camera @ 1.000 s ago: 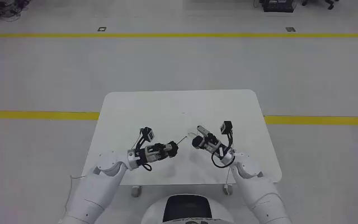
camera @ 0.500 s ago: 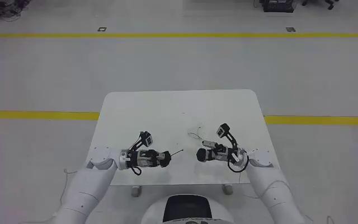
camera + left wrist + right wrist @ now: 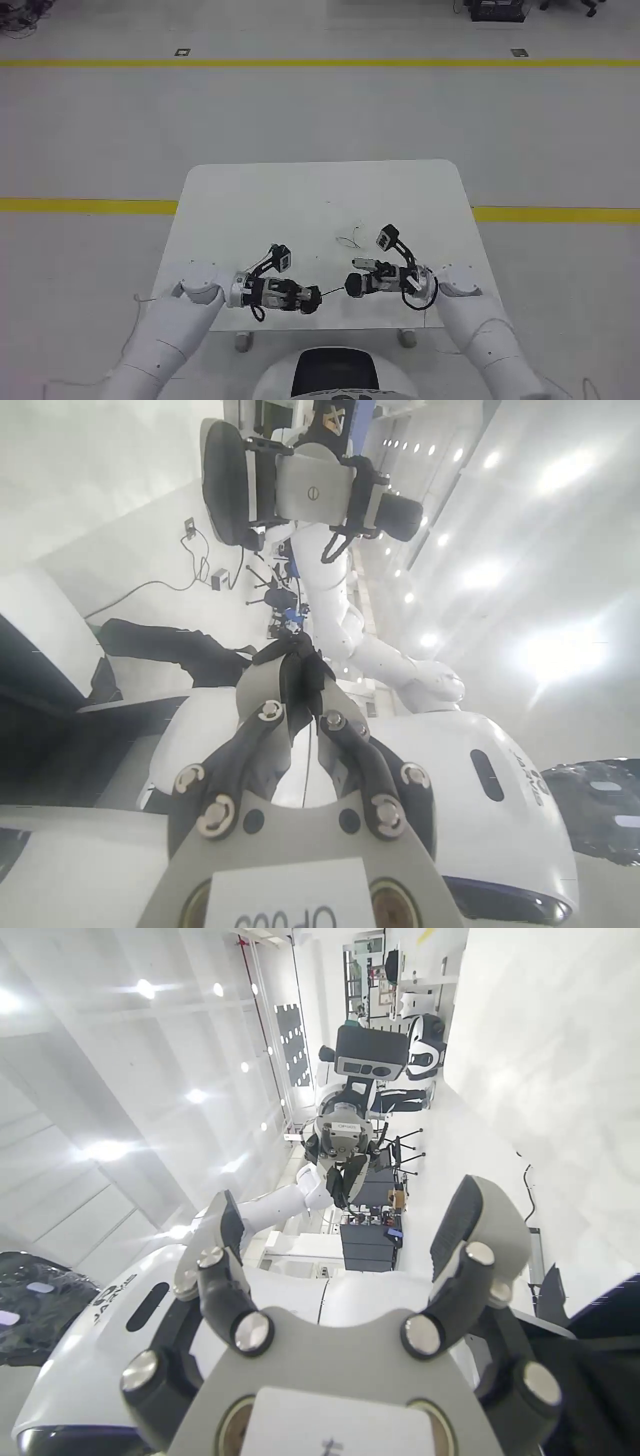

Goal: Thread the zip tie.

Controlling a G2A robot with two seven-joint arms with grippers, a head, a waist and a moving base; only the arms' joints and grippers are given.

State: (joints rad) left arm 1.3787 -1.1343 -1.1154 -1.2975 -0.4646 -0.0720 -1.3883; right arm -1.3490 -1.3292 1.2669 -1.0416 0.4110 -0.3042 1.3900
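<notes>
Two grippers face each other above the table (image 3: 300, 190), both over the strip along its near edge, close to the middle of that edge.

1. Left gripper (image 3: 311, 297): the jaws are closed on a zip tie (image 3: 331, 292). In the left wrist view the fingertips (image 3: 292, 672) are pressed together, and the thin black tie (image 3: 306, 765) sticks out forward from the fingertips in the top view.
2. Zip tie: held off the table surface. Its free end sticks out of the left gripper and points at the right gripper. Whether the tip touches the right gripper cannot be told.
3. Right gripper (image 3: 350, 287): the jaws stand wide apart with nothing clamped. In the right wrist view its two fingers (image 3: 227, 1223) are spread, and the left gripper (image 3: 342, 1188) is lined up in the gap between them, farther off.
4. One thin dark strand (image 3: 348, 240) lies loose on the table near its middle, apart from both grippers.
</notes>
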